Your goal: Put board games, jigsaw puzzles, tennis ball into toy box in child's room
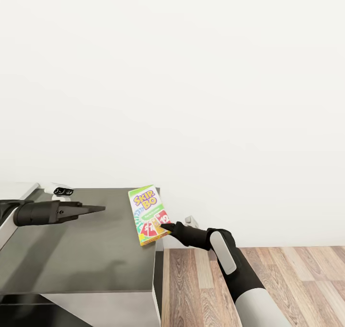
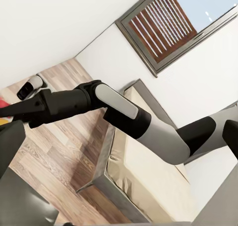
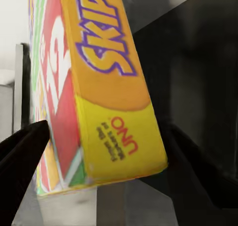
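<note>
Here the right gripper point(image 1: 165, 227) clamps the board game point(image 1: 149, 213) by its lower end, long axis upright, over the bench's point(image 1: 86, 250) right edge; left gripper point(image 1: 93, 208) open, empty.

Skip-Bo game box point(image 1: 149, 213) — upright, tilted — over dark table edge point(image 1: 96, 250).

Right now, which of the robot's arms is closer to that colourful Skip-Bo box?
The right. Its tool grips the Skip-Bo box at its lower corner, over the dark table's edge. The left tool hangs over the table, well apart from the box.
</note>
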Controlling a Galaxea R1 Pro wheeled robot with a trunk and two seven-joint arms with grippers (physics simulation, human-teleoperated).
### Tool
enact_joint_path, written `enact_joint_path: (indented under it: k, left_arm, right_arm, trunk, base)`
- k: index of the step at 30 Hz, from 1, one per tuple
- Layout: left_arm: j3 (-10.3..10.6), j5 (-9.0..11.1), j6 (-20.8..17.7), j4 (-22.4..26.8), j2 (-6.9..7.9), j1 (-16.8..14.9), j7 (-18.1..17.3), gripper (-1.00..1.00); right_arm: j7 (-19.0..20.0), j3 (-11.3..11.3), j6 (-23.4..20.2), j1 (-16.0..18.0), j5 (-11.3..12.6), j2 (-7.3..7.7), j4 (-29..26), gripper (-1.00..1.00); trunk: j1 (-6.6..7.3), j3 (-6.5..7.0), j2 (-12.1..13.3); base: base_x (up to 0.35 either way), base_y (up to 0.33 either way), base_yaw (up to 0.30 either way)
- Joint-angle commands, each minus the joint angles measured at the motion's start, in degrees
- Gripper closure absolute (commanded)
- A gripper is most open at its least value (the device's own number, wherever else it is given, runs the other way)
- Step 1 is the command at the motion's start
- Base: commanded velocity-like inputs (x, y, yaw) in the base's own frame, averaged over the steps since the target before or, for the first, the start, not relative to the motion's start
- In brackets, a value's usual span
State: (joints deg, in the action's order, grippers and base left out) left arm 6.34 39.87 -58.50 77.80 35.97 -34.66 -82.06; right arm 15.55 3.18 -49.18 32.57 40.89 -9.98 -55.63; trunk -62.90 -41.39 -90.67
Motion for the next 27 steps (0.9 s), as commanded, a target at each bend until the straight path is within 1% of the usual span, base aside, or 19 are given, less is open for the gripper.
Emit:
enact_joint_path:
  k: [1, 5, 11, 27]
  left_arm:
    - [0.09, 0.2, -0.62, -0.02, 0.09, -0.06, -0.12, -1.0]
    - [-1.38, 0.24, -0.96, -0.02, 0.14, -0.06, -0.14, -1.0]
    - [-2.09, 0.3, -1.16, -0.02, 0.19, -0.06, -0.2, -1.0]
    - [-2.29, 0.04, -1.17, -0.02, 0.15, -0.06, -0.12, -1.0]
  right_arm:
    - [0.27, -0.1, -0.12, 0.03, -0.81, -0.02, -0.01, 1.0]
    - [0.29, -0.1, -0.12, 0.03, -0.81, -0.02, -0.01, 1.0]
    - [0.32, -0.1, -0.12, 0.03, -0.81, -0.02, -0.01, 1.0]
    - [0.27, -0.1, -0.09, 0.03, -0.81, -0.02, -0.01, 1.0]
  trunk:
    - [0.0, -0.05, -0.03]
    - [0.0, -0.05, -0.03]
    - [1.32, 1.03, 2.38]
    - [4.83, 3.9, 8.8]
  base:
    - [0.0, 0.0, 0.0]
    - [0.0, 0.0, 0.0]
    - [0.0, 0.0, 0.0]
    - [0.0, 0.0, 0.0]
